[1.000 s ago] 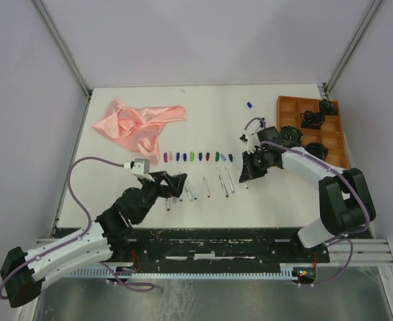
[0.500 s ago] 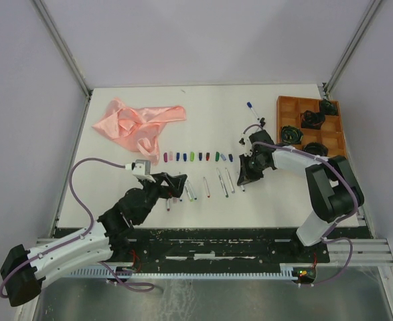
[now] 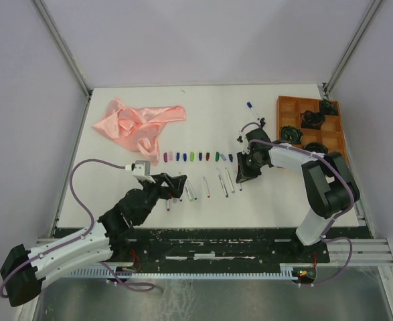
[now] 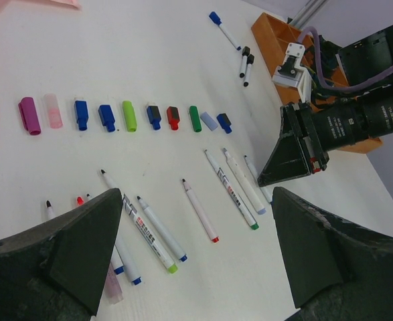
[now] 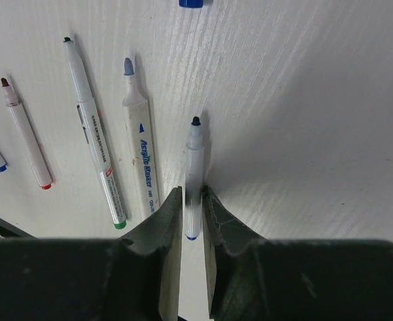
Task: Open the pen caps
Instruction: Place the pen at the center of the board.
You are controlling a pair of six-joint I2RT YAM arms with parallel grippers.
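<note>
1. Left claw (image 4: 197,200) gapes wide above uncapped pens (image 4: 156,231).
2. Pen caps (image 4: 128,116) lie in a row on the desk (image 4: 149,40) beyond it.
3. Right claw (image 5: 193,197) stands narrow, straddling one loose pen (image 5: 195,150); grip unclear.

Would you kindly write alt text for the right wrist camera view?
Two dark fingers flank the lower end of a slim uncapped pen lying on a white table; whether they grip it is unclear. More uncapped pens lie alongside to its left.
</note>
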